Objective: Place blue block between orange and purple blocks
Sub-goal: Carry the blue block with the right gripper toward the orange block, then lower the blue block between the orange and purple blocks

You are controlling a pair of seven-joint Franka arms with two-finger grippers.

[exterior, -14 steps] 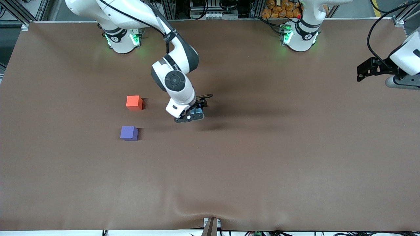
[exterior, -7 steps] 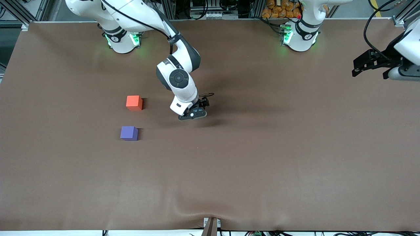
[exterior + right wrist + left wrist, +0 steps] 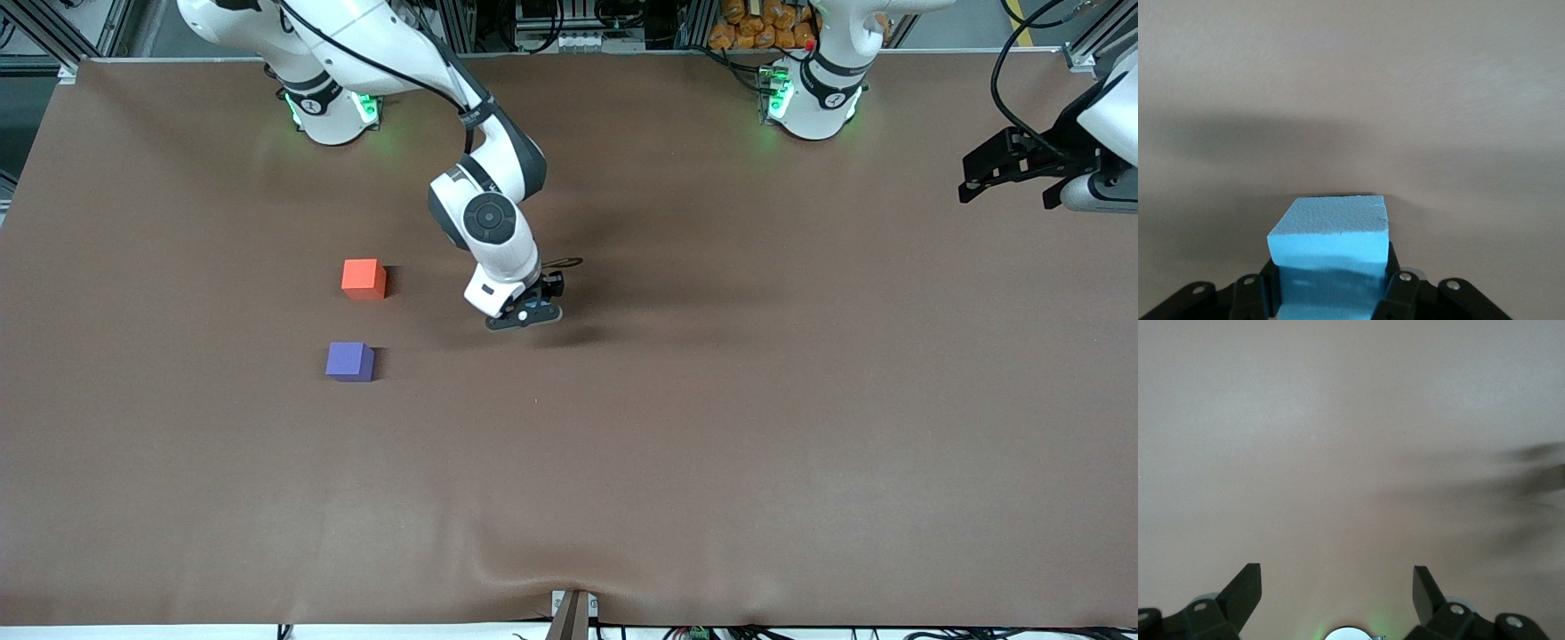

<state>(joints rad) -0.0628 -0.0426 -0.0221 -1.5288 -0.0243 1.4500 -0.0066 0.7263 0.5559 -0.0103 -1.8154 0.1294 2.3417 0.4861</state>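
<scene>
While your right gripper (image 3: 526,313), mid-frame, clenches the blue block (image 3: 1330,250), steer it toward the frame's left: the gap lies between the orange block (image 3: 363,277) and purple block (image 3: 349,361). Your left gripper (image 3: 1337,590), spread, waits at upper right.

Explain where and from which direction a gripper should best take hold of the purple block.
The purple block is a cube sitting flat on the table, apart from the orange block. Probably best to come straight down from above and pinch two opposite upright faces at mid-height: they are flat, parallel and unobstructed.
</scene>
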